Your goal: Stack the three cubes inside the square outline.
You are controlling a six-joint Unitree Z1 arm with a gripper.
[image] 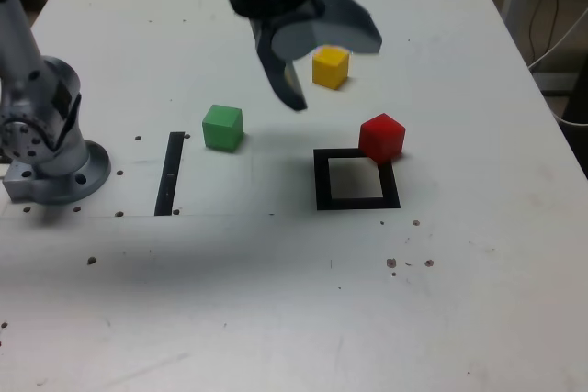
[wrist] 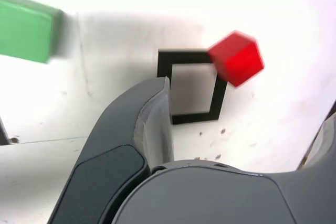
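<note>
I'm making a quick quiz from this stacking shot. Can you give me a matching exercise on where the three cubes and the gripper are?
Things:
1. red cube
2. yellow cube
3. green cube
4. gripper

Places or states (exterior view):
A. alone on the white table, between the black strip and the square outline
B. on the far right corner of the square outline, tilted
C. raised above the table, jaws open, holding nothing
D. farthest from the camera, just behind the open jaws

Pairs: 1-B, 2-D, 3-A, 4-C
</note>
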